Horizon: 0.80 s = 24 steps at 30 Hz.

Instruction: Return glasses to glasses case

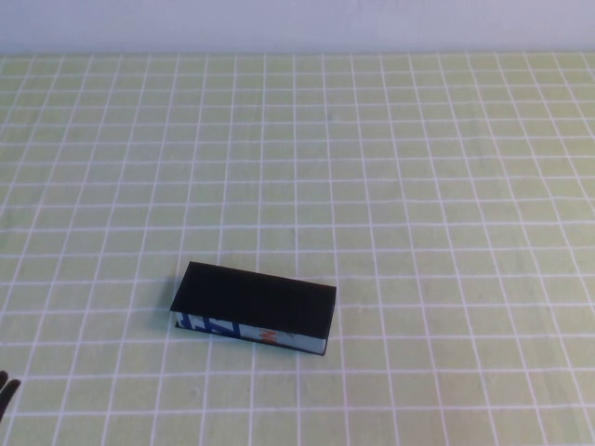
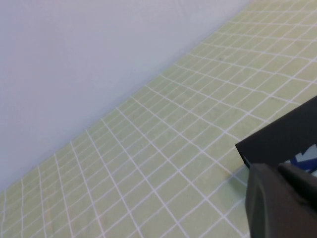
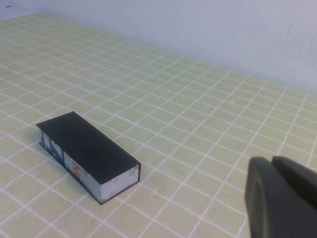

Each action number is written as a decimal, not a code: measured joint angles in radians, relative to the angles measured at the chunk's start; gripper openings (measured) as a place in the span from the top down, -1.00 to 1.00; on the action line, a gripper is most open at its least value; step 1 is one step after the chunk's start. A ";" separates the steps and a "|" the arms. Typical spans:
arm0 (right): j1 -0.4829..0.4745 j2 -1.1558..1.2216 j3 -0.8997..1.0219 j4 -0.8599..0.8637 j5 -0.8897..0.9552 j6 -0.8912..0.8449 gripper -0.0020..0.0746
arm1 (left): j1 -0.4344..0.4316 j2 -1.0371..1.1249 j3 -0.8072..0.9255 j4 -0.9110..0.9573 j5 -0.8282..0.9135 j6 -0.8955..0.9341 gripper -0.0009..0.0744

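Observation:
The glasses case (image 1: 253,301) lies on the table left of centre, near the front. Its black lid is closed and its light-blue printed side faces the robot. The case also appears in the right wrist view (image 3: 86,148) and, as one black corner, in the left wrist view (image 2: 285,139). The glasses are out of view. My left gripper (image 1: 5,392) just shows at the table's front left corner; in its wrist view the left gripper (image 2: 280,169) is shut on nothing, close to the case's end. My right gripper (image 3: 273,161) is shut and empty, well to the case's right.
A green cloth (image 1: 418,186) with a white grid covers the whole table. A pale wall (image 1: 297,23) runs along the far edge. Nothing else stands on the cloth.

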 joint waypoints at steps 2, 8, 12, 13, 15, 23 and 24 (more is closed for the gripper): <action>0.000 0.000 0.000 0.000 0.000 0.000 0.99 | 0.000 0.000 0.023 -0.024 -0.053 0.002 0.98; 0.000 0.000 0.000 0.002 0.000 0.000 0.99 | 0.000 0.000 0.080 -0.075 -0.169 0.002 0.98; 0.000 0.000 0.000 0.002 0.000 0.000 0.99 | 0.000 0.000 0.122 -0.096 -0.176 0.002 0.98; 0.000 0.000 0.000 0.002 0.000 0.000 0.99 | 0.000 0.000 0.134 -0.113 -0.181 0.002 0.98; 0.000 0.000 0.000 0.002 0.000 0.000 0.99 | 0.000 0.000 0.156 -0.150 -0.200 0.002 0.98; 0.000 0.000 0.000 0.002 0.000 0.000 0.99 | 0.000 0.000 0.169 -0.294 -0.223 -0.026 0.98; 0.000 0.000 0.000 0.002 0.000 0.000 0.99 | 0.000 0.000 0.169 -0.295 -0.221 -0.043 0.98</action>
